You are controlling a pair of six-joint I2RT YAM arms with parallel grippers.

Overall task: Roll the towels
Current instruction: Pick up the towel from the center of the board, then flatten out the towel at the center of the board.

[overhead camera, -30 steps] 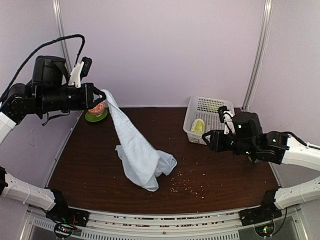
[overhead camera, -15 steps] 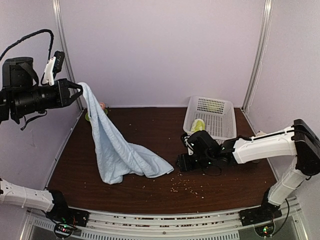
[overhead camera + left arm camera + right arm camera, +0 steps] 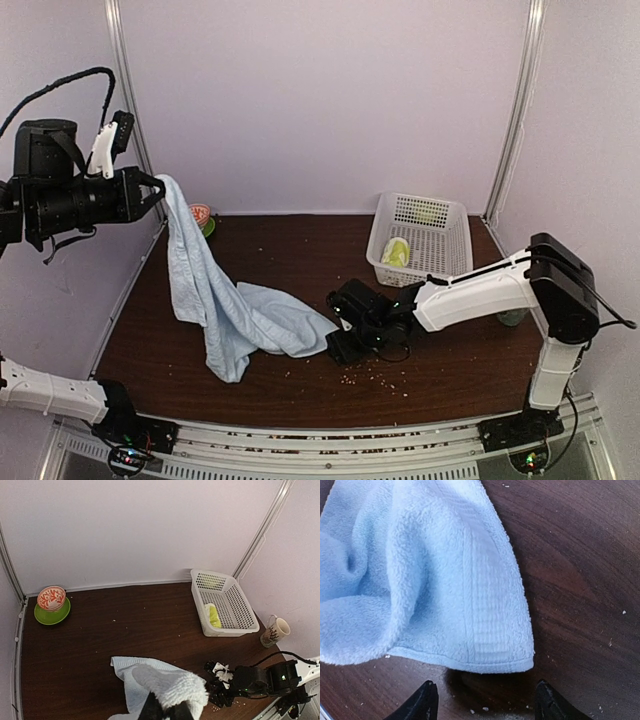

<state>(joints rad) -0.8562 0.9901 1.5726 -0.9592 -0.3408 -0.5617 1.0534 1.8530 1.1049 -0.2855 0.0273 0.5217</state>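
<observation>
Towel point(image 3: 215, 300), light-blue, fluffy, hangs from left claw point(image 3: 160, 188) clamped on it; right claw point(image 3: 484, 694) apart.

The long towel point(image 3: 265, 325) lies left of the basket point(image 3: 420, 210) holding the small towel point(image 3: 397, 250).

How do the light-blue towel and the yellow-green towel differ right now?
The light-blue towel is pinched at one end by the left gripper and hangs down, its other end spread on the table. The yellow-green towel lies bunched in the white basket, untouched. The light-blue towel looks much larger than the yellow-green towel. Both are soft cloths, and neither is rolled yet.
</observation>
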